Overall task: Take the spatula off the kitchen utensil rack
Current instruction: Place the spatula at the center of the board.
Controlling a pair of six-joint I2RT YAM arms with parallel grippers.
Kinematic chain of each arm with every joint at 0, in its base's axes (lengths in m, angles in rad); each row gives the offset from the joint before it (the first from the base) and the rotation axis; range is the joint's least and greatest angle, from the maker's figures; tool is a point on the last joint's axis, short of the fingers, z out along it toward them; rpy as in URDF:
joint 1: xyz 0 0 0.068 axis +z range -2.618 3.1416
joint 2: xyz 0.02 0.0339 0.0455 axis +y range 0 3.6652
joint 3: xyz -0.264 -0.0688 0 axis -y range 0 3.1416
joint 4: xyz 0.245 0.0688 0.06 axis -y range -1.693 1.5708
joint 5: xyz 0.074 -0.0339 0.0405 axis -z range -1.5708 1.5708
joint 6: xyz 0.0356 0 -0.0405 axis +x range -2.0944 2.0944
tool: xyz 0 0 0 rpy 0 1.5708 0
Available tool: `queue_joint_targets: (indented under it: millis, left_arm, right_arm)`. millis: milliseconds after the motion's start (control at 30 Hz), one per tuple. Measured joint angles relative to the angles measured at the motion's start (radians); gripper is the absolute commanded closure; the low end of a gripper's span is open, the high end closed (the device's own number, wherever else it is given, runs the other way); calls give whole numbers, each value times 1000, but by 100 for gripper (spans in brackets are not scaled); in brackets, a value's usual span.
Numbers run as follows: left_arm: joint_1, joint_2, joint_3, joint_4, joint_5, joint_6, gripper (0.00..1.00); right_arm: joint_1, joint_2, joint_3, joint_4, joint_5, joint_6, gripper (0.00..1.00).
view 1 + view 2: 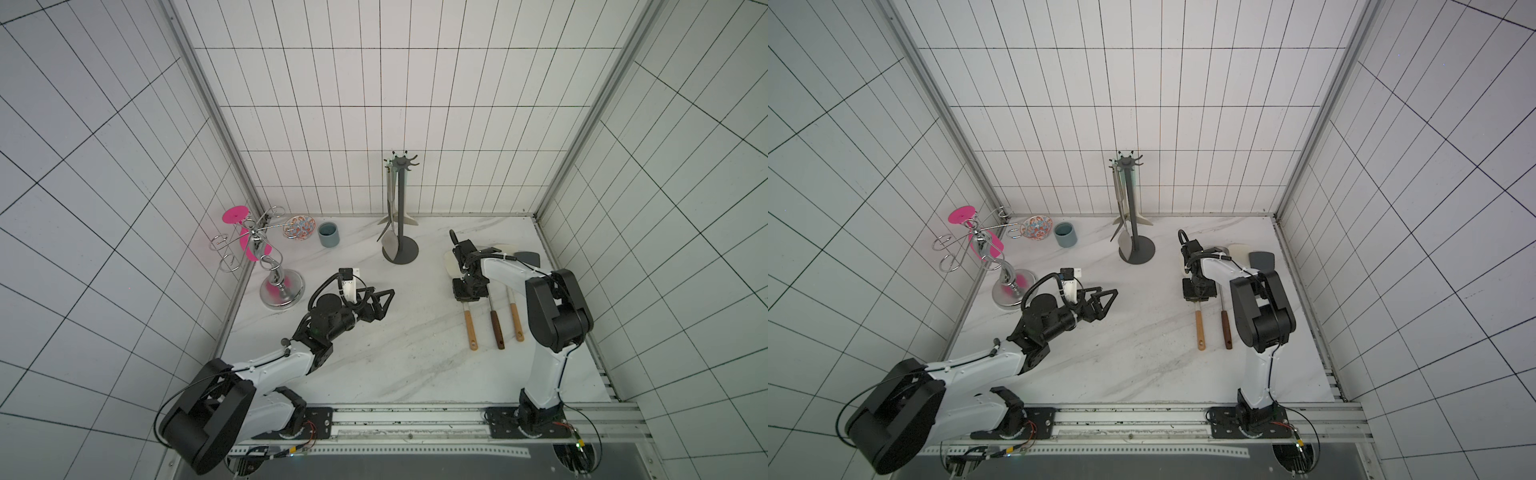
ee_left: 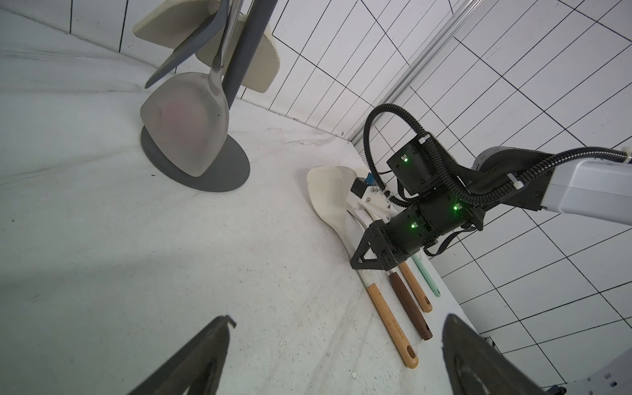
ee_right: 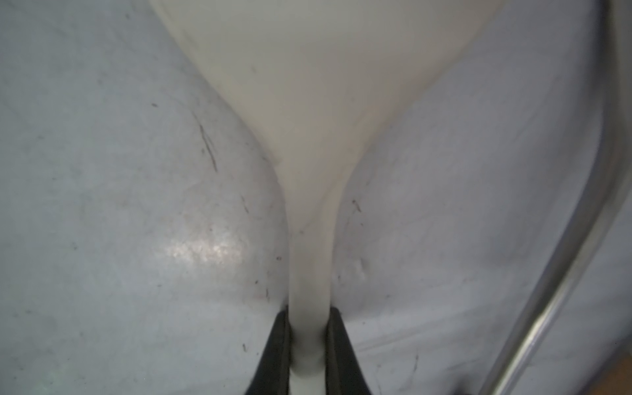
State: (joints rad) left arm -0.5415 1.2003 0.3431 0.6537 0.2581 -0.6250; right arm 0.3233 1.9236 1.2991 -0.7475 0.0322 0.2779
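While clear of the kitchen utensil rack [image 1: 400, 208], cream spatula [image 3: 325, 85] neck tight between jaws of right tool [image 3: 308, 313]; left tool [image 2: 338, 319] spread

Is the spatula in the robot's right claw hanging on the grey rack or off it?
Off. The cream spatula lies on the table, apart from the kitchen utensil rack; the right gripper pinches its neck.

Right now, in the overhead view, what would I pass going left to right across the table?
Chrome stand → patterned bowl → blue-grey cup → kitchen utensil rack → cream spatula → dark-handled utensil → light-handled utensil.
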Motion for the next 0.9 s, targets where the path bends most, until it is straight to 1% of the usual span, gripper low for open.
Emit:
queue_joint_targets:
  millis: [233,267,400,500,567,667,767,900]
  left_arm:
    - [0,0,0,0,0,0,2]
    - [0,0,0,0,0,0,2]
    - [0,0,0,0,0,0,3]
    - [0,0,0,0,0,1,2]
    - [0,0,0,0,0,1,2]
    - [0,-2,0,-2,0,2,2]
    - [0,-8,0,-6,-2,5,2]
    - [0,-35,0,-21,-8,12,2]
  right_arm:
    - [-3,0,0,4,18,-1,100]
    - [-3,0,0,5,18,-2,98]
    - [-3,0,0,5,18,-2,85]
    - [-3,0,0,7,19,-6,72]
    - [-3,-3,0,12,22,-7,66]
    - [-3,-18,0,15,22,-10,59]
    - [-3,-51,0,20,22,-13,55]
    - [-3,-131,-5,45,13,-16,47]
